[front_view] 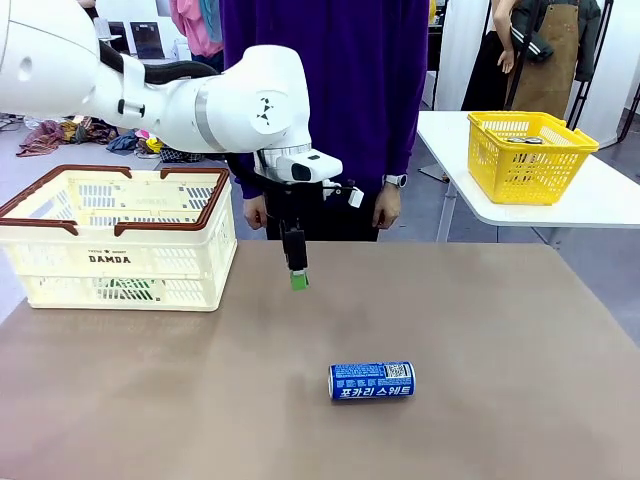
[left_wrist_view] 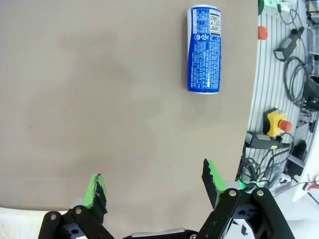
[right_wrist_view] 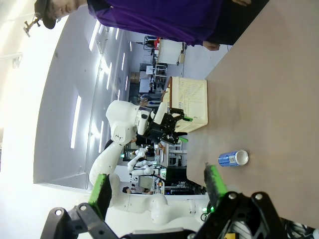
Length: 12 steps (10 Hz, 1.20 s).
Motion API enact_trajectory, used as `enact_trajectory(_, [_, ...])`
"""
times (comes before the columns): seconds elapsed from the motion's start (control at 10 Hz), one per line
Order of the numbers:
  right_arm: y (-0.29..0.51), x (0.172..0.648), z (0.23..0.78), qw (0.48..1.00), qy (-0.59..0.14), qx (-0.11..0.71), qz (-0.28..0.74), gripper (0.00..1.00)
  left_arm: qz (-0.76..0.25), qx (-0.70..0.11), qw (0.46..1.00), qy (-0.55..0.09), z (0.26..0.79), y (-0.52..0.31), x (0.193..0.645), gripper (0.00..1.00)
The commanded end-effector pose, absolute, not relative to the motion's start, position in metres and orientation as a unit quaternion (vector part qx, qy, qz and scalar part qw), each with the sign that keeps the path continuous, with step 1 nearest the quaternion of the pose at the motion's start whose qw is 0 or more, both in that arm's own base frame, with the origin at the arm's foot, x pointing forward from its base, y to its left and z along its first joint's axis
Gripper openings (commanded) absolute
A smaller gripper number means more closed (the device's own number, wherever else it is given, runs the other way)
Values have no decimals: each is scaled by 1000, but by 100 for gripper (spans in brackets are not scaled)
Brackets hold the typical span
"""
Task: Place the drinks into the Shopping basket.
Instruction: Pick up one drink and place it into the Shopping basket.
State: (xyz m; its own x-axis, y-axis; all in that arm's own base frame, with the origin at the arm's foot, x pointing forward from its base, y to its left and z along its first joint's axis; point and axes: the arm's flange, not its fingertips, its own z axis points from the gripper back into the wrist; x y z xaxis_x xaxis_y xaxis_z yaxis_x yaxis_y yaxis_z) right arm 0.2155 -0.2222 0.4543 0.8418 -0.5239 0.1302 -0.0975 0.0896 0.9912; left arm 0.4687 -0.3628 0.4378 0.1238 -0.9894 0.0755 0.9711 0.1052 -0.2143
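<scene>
Left gripper [front_view: 298, 278]: hangs fingers-down above the brown table [front_view: 520, 340], clear of its surface. Its jaws are spread wide, with nothing between the green pads [left_wrist_view: 94, 189].

Blue can [front_view: 371, 381]: lies on its side on the table at five o'clock of the left gripper, apart from it. In the left wrist view it sits at one o'clock of the spread fingers.

Shopping basket [front_view: 120, 235]: stands on the table at nine o'clock of the left gripper. A green shape [front_view: 128, 290] shows through its slats; what it is cannot be determined.

Right gripper [right_wrist_view: 158, 188]: jaws spread and empty, well apart from the can.

Yellow basket [front_view: 530, 155]: on a separate white table [front_view: 600, 205] at two o'clock.

Person [front_view: 330, 90]: stands at twelve o'clock, hands hanging.
</scene>
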Motion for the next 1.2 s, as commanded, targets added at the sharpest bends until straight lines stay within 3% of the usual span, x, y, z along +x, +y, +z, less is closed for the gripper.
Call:
enact_trajectory(0.0, [-223, 217, 459, 691, -241, 664, -154, 100, -660, -106, 742, 43, 436, -363, 468, 100])
enact_trajectory(0.2, [-223, 217, 459, 691, -241, 664, -154, 100, -678, -89, 729, -17, 443, -417, 421, 100])
enact_trajectory(0.4, [-223, 217, 459, 691, -241, 664, -154, 100, -682, -52, 729, -3, 439, -464, 380, 100])
enact_trajectory(0.8, [-223, 217, 459, 691, -241, 664, -154, 100, -664, -2, 745, -66, 393, -472, 338, 100])
enact_trajectory(1.1, [-223, 217, 459, 691, -241, 664, -154, 100, -701, 15, 705, -101, 358, -472, 309, 100])
